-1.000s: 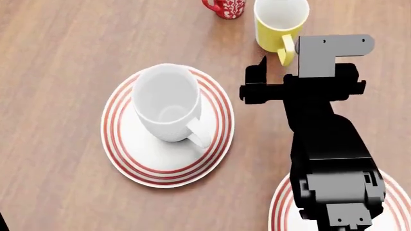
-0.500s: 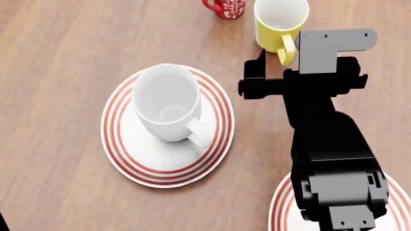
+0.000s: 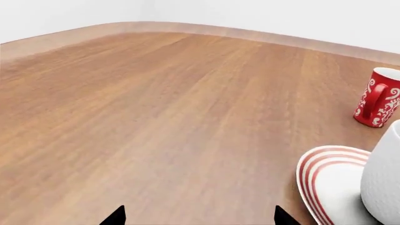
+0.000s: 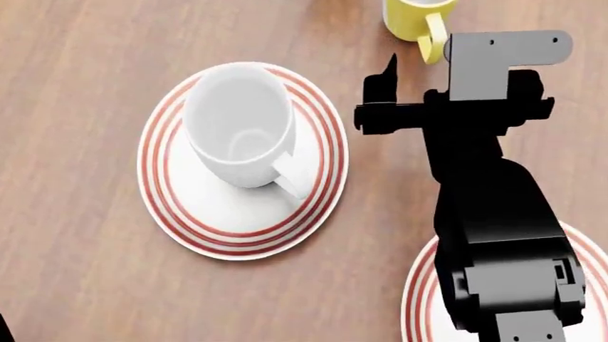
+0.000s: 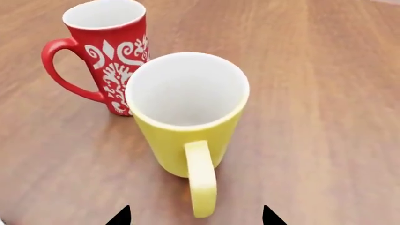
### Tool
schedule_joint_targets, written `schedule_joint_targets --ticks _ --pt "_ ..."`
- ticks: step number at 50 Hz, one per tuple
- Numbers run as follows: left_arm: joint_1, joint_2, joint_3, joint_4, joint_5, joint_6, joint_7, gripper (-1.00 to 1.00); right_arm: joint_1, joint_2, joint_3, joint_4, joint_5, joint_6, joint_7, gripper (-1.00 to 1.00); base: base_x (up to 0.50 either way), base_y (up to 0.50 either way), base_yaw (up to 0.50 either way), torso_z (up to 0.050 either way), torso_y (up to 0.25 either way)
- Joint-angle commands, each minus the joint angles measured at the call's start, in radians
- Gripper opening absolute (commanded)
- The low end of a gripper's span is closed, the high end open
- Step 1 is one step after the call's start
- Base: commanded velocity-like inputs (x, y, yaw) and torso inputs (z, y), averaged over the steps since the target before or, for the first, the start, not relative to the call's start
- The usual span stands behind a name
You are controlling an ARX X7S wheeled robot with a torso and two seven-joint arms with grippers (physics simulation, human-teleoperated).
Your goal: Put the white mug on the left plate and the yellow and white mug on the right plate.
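Note:
The white mug point(image 4: 238, 125) stands upright on the left plate point(image 4: 156, 206); both show at the edge of the left wrist view, mug point(image 3: 384, 183) and plate point(image 3: 325, 183). The yellow and white mug point(image 4: 416, 16) stands on the table at the far edge of the head view, its handle toward my right gripper point(image 4: 418, 71). In the right wrist view this mug point(image 5: 187, 117) is close ahead. My right gripper point(image 5: 195, 219) is open, with the handle's end between its tips and not touching them. The right plate point(image 4: 413, 292) lies mostly hidden under my right arm. My left gripper point(image 3: 198, 219) is open and empty over bare table.
A red mug with a white pattern point(image 5: 106, 56) stands right beside the yellow mug, on its far side, and also shows in the left wrist view point(image 3: 378, 98). The wooden table's far edge point(image 3: 187, 28) meets a white wall.
The head view has shifted: plate and mugs sit higher in the frame and the red mug has left its top edge. My right gripper stays just short of the yellow mug's handle.

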Motion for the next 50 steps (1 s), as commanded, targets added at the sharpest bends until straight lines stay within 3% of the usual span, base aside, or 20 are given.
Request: schedule_joint_targets --ticks 1,15,44,45,50 --pt "-0.002 -0.003 0.004 -0.001 -0.001 -0.004 -0.001 1.0 0.003 0.006 0.005 -0.017 0.003 -0.002 0.01 1.0 0.0 0.0 0.0 0.0 0.0" --pt "-0.004 -0.006 0.006 -0.004 0.001 -0.001 -0.002 1.0 0.053 0.02 -0.003 -0.081 0.007 0.069 0.031 1.0 0.0 0.0 0.0 0.0 0.0" --pt "0.002 -0.013 0.012 0.002 -0.002 0.004 -0.001 1.0 0.181 -0.029 -0.023 0.278 -0.024 -0.056 -0.032 1.0 0.0 0.0 0.0 0.0 -0.049" --pt "0.002 -0.013 0.013 0.003 0.0 0.004 -0.002 1.0 0.178 -0.03 -0.026 0.276 -0.025 -0.056 -0.034 -1.0 0.0 0.0 0.0 0.0 0.0" --pt "0.003 -0.013 0.014 0.004 -0.002 0.003 -0.003 1.0 0.158 -0.021 -0.031 0.236 -0.019 -0.053 -0.045 -1.0 0.0 0.0 0.0 0.0 0.0"
